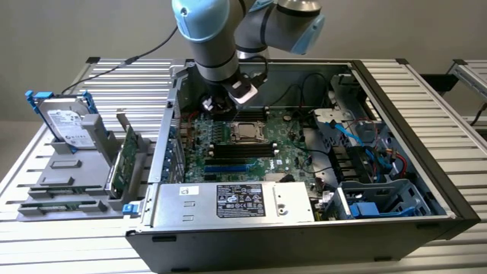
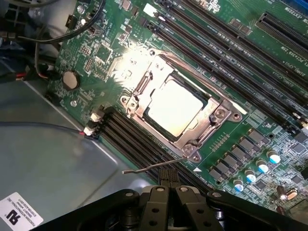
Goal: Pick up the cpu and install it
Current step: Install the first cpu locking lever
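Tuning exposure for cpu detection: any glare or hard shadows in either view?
Wrist view: cpu top washed out near white, glare spills onto the socket frame; end effector nearly black. Exterior view: even light, no glare on the cpu.

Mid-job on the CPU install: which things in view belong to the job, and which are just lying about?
Part of the job:
- cpu, lying in its socket
- socket frame
- socket lever
- gripper, shut, holding nothing

Lying about:
- hard drive
- green card
- power supply
- blue cables
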`<state>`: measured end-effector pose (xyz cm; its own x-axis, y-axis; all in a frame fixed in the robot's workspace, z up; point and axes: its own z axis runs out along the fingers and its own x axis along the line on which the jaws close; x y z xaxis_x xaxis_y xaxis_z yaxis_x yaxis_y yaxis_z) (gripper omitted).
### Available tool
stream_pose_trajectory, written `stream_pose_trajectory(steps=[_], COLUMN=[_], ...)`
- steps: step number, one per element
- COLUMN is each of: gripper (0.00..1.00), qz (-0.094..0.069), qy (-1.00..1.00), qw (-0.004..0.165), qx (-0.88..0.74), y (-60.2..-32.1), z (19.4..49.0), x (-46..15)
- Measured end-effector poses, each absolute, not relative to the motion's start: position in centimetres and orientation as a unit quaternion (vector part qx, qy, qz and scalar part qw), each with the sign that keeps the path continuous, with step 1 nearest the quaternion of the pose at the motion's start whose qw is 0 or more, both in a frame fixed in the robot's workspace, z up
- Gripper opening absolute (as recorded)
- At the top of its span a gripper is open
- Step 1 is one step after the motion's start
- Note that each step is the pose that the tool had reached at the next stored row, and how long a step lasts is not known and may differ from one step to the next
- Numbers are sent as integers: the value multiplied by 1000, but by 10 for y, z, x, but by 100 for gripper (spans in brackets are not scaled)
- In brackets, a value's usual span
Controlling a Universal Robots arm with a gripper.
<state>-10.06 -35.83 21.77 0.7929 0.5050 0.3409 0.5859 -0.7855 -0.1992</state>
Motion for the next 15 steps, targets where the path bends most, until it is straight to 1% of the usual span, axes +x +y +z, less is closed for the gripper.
stream_pose_trajectory(steps=[8, 15], gripper=[11, 11], qz=[-126, -123], qy=[-243, -196], qw=[147, 144], qx=[-950, -962], y=[-358, -358], z=[218, 217], x=[-101, -101])
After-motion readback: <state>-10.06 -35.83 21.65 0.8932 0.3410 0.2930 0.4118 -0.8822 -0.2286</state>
